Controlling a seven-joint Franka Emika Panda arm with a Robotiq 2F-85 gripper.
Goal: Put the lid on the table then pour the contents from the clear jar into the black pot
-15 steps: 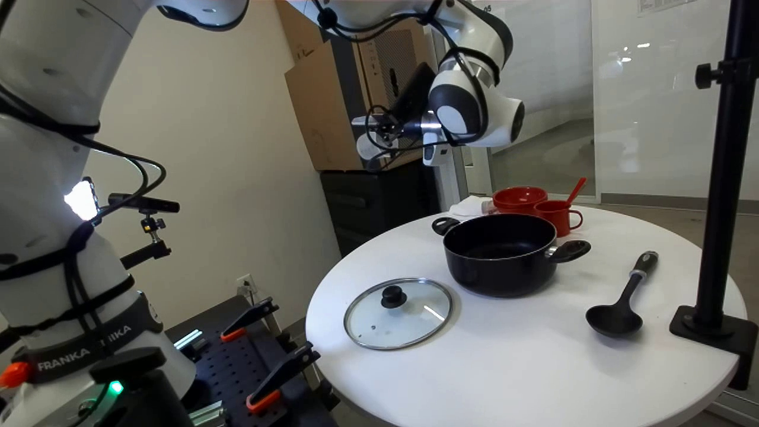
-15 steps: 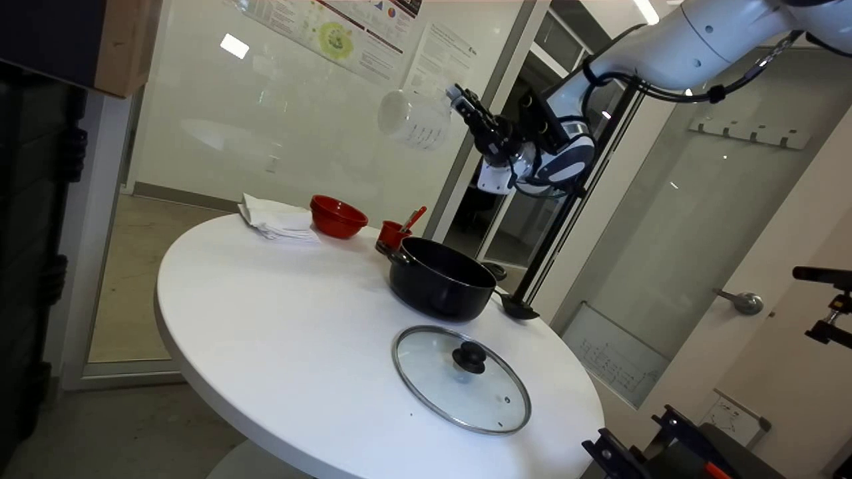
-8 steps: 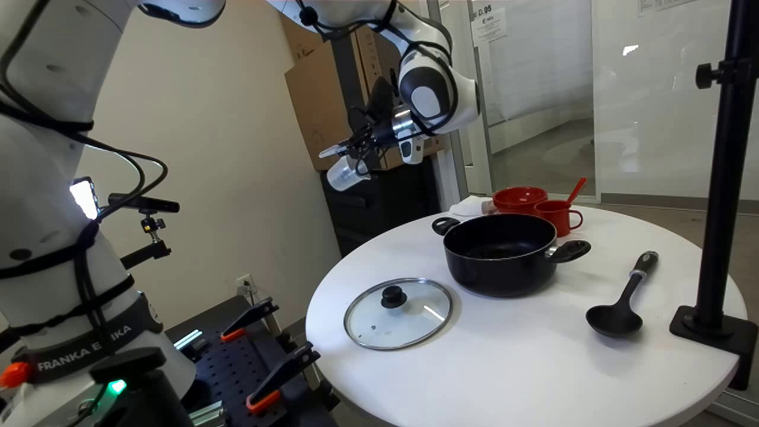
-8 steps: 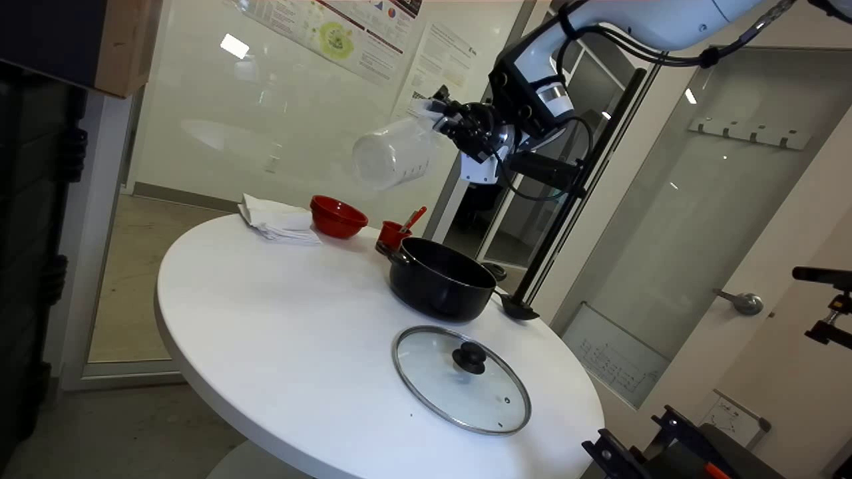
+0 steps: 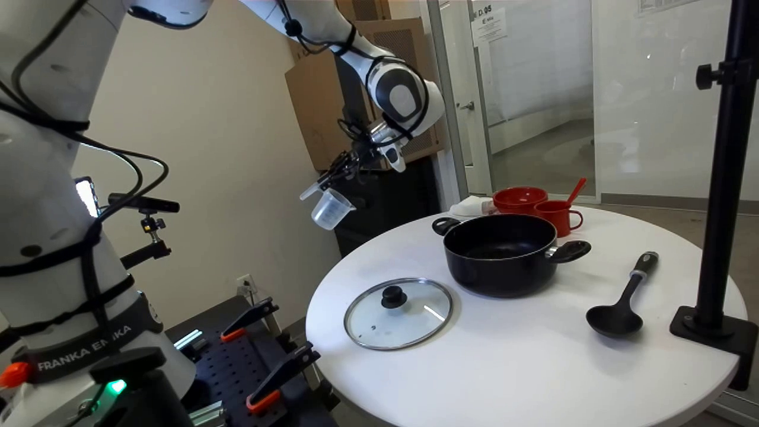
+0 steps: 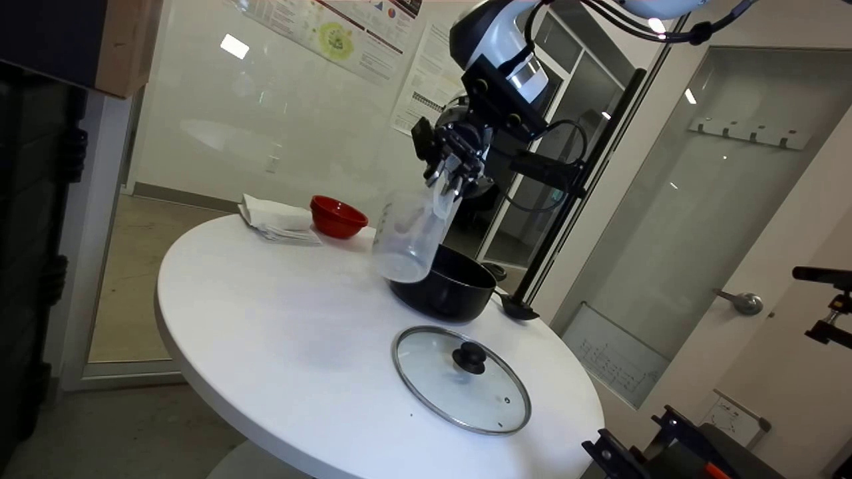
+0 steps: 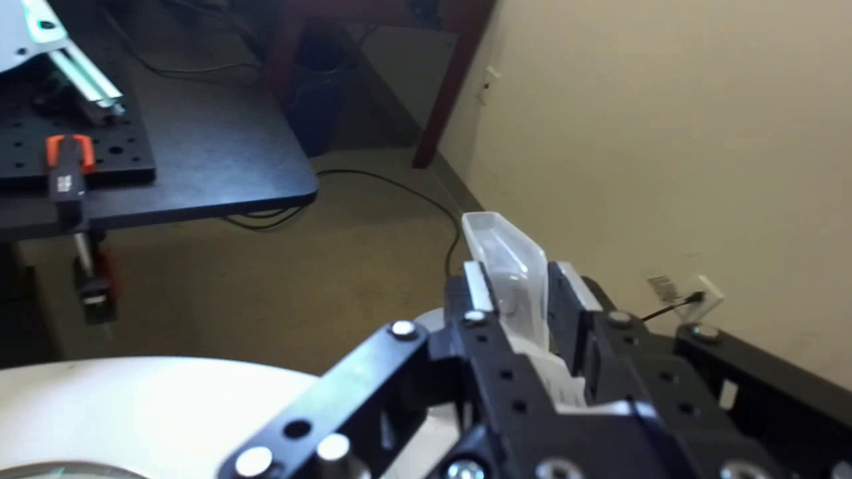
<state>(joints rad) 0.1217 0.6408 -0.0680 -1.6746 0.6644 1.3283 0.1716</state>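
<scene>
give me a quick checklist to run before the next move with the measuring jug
Glass lid lying flat on the table: ok.
Black pot uncovered: ok.
Hand gripping the handle of the measuring jug: ok.
Jug upright: not ok, it leans in an exterior view.
Jug over the pot: not ok, it hangs off to one side in that view.
Contents in the jug to pour: cannot tell.

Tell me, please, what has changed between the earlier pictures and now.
In an exterior view the jar moved down and to the left; both exterior views show it lower, and it turned from nearly sideways towards upright. The end effector kept its hold on it, so nothing was newly taken or let go. The lid, pot, bowl, mug and ladle stayed where they were on the table.
</scene>
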